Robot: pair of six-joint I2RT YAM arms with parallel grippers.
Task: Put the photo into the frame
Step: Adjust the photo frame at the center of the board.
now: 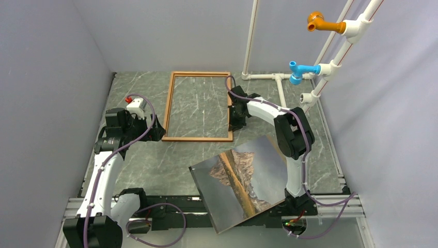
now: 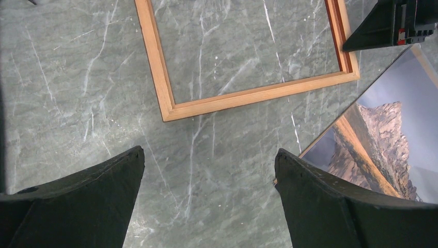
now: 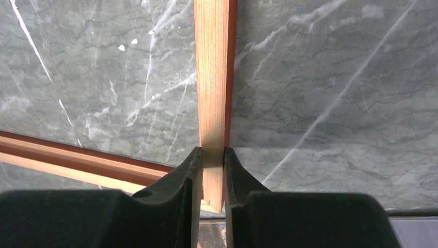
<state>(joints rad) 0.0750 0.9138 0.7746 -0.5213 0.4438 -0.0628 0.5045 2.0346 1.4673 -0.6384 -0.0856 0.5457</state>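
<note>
Reddish-brown moulding of the frame (image 1: 198, 138), flat on the grey marbled table (image 1: 144, 165), in the far half, long sides running away from the bases. Encloses bare marble. Right gripper (image 1: 236, 123) down on the frame's right rail, close to the near right corner. Left gripper (image 1: 144, 126) just left of the near left corner, apart from the wood. The photo (image 1: 243, 181) picture side up, turned askew beside the right arm's base. Reaches with its near corner past the table's near edge, over the mounting rail (image 1: 170, 199). Comes close to the frame's near rail with its far edge, without touching. Open marble left of the photo and left of the frame; white pipe rack (image 1: 279, 77) along the far right.

From the left wrist: fingers (image 2: 103, 191) spread wide above bare table, holding nothing. Frame's corner ahead, photo's edge at the right, a strip of marble between them.

From the right wrist: fingers (image 3: 188, 175) pinching the rail from both sides, right beside the corner joint, pads tight against both edges of the wood.
</note>
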